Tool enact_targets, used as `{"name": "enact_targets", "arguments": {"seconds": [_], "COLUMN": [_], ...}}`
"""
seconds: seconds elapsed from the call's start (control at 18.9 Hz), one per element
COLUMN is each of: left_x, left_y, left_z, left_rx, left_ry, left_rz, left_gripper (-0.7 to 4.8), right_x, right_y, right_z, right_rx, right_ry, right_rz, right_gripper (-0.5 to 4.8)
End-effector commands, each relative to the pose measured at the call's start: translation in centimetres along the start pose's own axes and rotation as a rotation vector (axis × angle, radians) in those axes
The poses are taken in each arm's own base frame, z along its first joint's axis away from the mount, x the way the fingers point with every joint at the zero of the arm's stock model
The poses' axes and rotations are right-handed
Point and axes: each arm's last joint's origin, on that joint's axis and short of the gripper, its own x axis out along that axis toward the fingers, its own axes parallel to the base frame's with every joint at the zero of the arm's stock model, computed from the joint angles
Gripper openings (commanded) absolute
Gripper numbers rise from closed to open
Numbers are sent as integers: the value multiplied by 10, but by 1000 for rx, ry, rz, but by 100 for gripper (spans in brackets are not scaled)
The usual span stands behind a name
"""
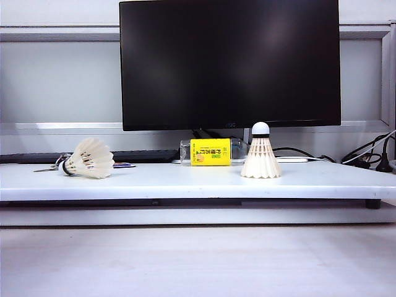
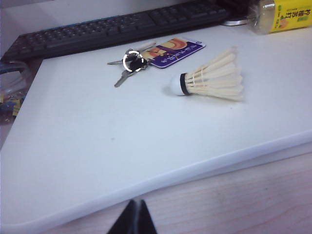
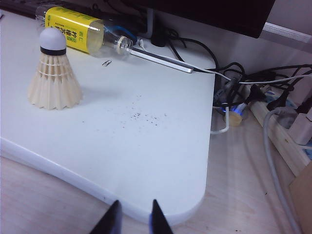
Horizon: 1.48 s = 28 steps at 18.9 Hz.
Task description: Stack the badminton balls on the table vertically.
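With nothing yet gripped, sat back off the table [image 2: 87,161]: left gripper [image 2: 135,218] closed, right gripper [image 3: 133,219] parted, 2 shuttlecocks [image 2: 209,80] [image 3: 52,78] ahead.

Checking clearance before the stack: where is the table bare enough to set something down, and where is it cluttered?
The table is bare between the lying shuttlecock and the upright shuttlecock, and along its front edge. It is crowded behind: keys, keyboard, yellow-labelled bottle, cables. The left gripper and the right gripper hang off the front edge.
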Motion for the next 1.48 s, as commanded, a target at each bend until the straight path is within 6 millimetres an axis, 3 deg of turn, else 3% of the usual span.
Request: {"name": "enact_targets", "arguments": {"seconds": [0.05, 0.21, 0.42, 0.74, 0.95, 1.22, 1.48], "left_x": [0, 0, 0, 0, 0, -2, -6], "left_y": [0, -1, -3, -2, -1, 2, 2], "left_z": [-2, -2, -2, -1, 10, 20, 30], "left_rx": [0, -40, -396, -455, -664, -1125, -1214], "left_ry": [11, 11, 16, 9, -94, -195, -237], "left_rz": [-6, -12, -79, -79, -93, -127, -167], "left_gripper": [14, 17, 17, 17, 17, 26, 29], "right_x": [0, 0, 0, -3, -3, -3, -3], "right_y": [0, 0, 3, 10, 10, 10, 10], "right_z": [3, 3, 3, 7, 8, 8, 8], "right_rx": [2, 3, 171, 432, 431, 431, 502], "right_ry": [-26, -27, -44, -51, -55, -54, -40], "right_rz": [-4, -1, 119, 385, 393, 392, 396], "right_gripper": [84, 84, 84, 84, 84, 84, 84]}}
